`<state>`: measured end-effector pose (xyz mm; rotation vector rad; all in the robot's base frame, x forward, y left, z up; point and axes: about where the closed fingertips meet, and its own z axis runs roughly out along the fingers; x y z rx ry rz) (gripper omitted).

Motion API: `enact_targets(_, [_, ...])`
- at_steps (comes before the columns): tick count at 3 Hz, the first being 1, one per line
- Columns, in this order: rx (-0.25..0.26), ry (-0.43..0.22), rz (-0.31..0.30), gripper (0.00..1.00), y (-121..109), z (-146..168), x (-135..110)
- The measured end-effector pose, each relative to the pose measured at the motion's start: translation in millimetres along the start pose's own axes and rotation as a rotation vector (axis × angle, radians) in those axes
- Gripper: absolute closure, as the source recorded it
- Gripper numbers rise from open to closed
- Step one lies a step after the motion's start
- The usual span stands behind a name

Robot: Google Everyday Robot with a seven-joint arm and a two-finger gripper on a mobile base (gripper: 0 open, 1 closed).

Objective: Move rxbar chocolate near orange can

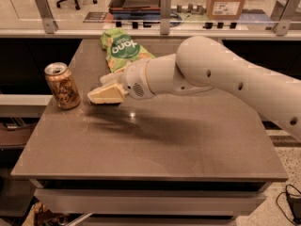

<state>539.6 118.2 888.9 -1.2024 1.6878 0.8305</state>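
The orange can (62, 85) stands upright near the table's left edge, gold-orange with a silver top and dark markings. My gripper (104, 97) is low over the table just to the right of the can, a short gap apart from it. It is letting go of the rxbar chocolate (108, 104). Only a thin dark strip of the bar shows under the pale fingers (107, 94). The rest of the bar is hidden by the gripper.
A green snack bag (123, 49) with white lettering lies at the back of the brown table (155, 149), behind my wrist. My white arm (225, 76) reaches in from the right. A glass rail with posts runs behind the table.
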Motion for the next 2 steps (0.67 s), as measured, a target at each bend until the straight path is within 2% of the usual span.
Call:
enact_targets(1, [-0.003, 0.0, -0.003, 0.0, 1.6, 1.0, -1.0])
enact_targets(2, [-0.003, 0.0, -0.003, 0.0, 1.7, 1.1, -1.1])
